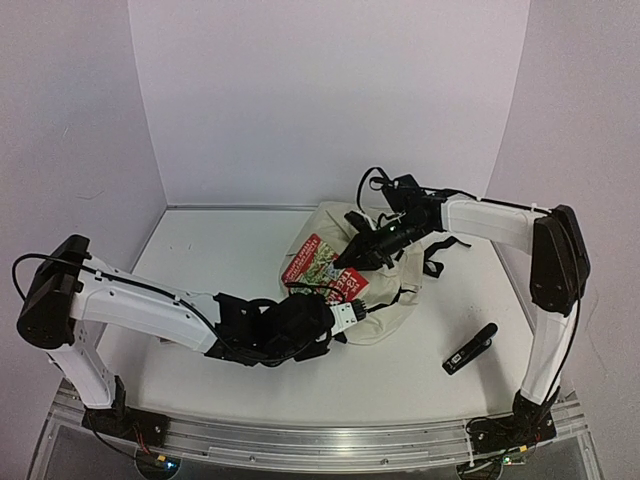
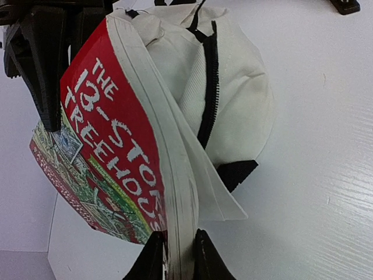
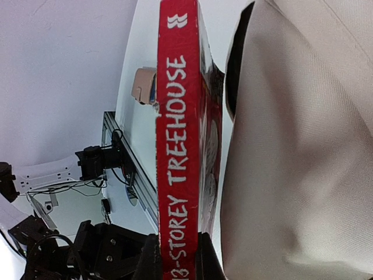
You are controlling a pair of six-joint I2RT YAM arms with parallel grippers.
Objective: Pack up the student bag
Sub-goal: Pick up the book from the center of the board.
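Just right of the table's (image 1: 220, 260) centre in the overhead view lies the student bag (image 1: 395, 300), a soft cream backpack slumped on its side. Its black straps (image 1: 432, 262) trail off toward 2 o'clock. A black zipper (image 2: 211, 87) runs down its fabric in the left wrist view.

At the bag's 10 o'clock edge a red paperback (image 1: 318, 262) is held up off the table, tilted, with one end against the cream fabric. Its cover reads "The 13-Storey Treehouse" in white hand-drawn letters, with a busy green and red drawing below the title.

The left arm reaches in low from 8 o'clock. The left gripper (image 2: 178, 251) is clamped on the paperback at its page edge, one finger against the red cover and the other against the far side of the page block.

The right arm rises from 4 o'clock, arches over the bag and comes down from 1 o'clock. The right gripper (image 3: 178, 256) is closed on the paperback's red spine, a finger pressed to each side just below the lettering. The bag's cream cloth fills the space beside it at 3 o'clock in that wrist view.

Well apart from the bag, at its 4 o'clock, a slim black object (image 1: 470, 350) lies flat on the white table; what it is cannot be told. An aluminium rail (image 1: 330, 450) runs along the near edge at 6 o'clock, carrying both arm bases.
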